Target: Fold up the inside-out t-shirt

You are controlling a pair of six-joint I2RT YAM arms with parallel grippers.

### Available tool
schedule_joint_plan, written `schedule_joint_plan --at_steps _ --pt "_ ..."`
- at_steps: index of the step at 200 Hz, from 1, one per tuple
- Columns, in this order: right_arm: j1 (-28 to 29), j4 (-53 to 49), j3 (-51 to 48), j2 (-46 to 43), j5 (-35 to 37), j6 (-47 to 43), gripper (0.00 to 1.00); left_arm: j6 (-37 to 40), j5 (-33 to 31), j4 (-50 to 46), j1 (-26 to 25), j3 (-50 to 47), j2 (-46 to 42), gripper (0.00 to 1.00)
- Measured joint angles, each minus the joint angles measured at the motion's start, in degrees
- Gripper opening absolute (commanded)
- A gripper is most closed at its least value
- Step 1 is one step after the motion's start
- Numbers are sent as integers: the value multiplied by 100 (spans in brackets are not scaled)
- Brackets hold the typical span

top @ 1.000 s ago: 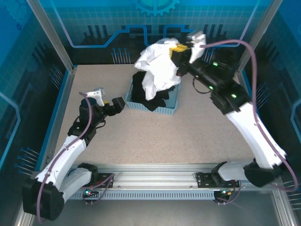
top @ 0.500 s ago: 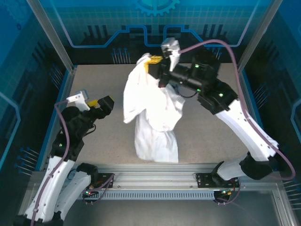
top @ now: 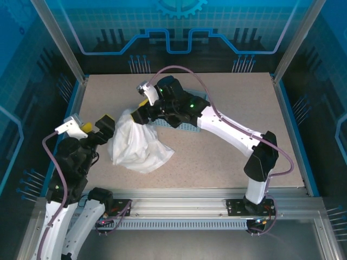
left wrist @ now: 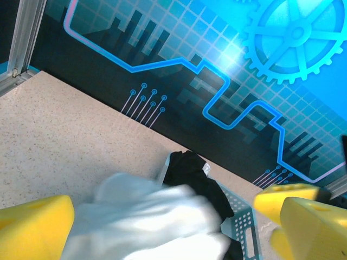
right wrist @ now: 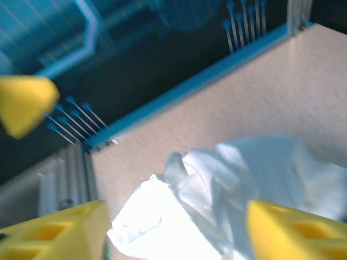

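1. Aluminium rail (top: 179, 196) runs along the near edge of the table (top: 227, 157), and both arm bases are bolted to it, the left one at the left and the right one at the right.
2. The left arm rises along the left side of the speckled beige top. The left gripper (top: 102, 125) points rightward at the cloth, just beside the heap's left edge. In its wrist view its yellow fingers (left wrist: 33, 227) stand wide apart with nothing pinched between them: released.
3. The inside-out t-shirt (top: 138, 147) lies on the table as a crumpled white heap, left of the middle and between the two grippers. One corner spreads flat toward the right; the rest is bunched and rumpled.
4. The right arm reaches from its base in a long arc across the table, bending leftward. The right gripper (top: 139, 112) hangs at the far upper edge of the heap. In its wrist view its yellow fingers (right wrist: 59, 233) stand well apart, with white folds showing below between them and not clamped — released. Whether a fingertip touches the cloth, I cannot tell.
5. Just beyond, a pale blue perforated basket (top: 190, 128) sits on the table, largely covered by the right arm in the top view. The left wrist view shows a black garment (left wrist: 191, 176) in it, spilling over the rim.
6. Farthest off stands the blue back wall (top: 173, 32) — circuit lines and a gear printed on it.
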Motion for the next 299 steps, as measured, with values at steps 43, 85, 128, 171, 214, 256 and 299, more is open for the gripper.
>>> schedule_joint_plan --at_steps 43,85,128,171,214,256,299 --pt "-807 -551 -2063 -970 1217 -1106 81 -20 516 173 0 -225 396 99" --pt "-1600 -1027 -2688 -1154 1912 -1917 81 -48 1126 463 0 -409 1202 99" --pt "-1534 -1182 -2337 -284 2127 -2514 69 -46 1355 623 -4 -409 1294 99" --pt "-1547 -1375 -1775 662 2363 -2634 27 -44 1353 656 -4 -485 1110 99" --pt "-2081 -1458 -1648 710 2218 -2452 9 -44 1353 660 -9 -555 1115 99" --pt "-3718 -1506 -1554 669 2564 -1917 3 -44 1355 809 -11 -664 1145 99" --pt "-4533 -1950 -411 1338 3117 -1711 1 -44 1438 916 -11 -717 1250 99"
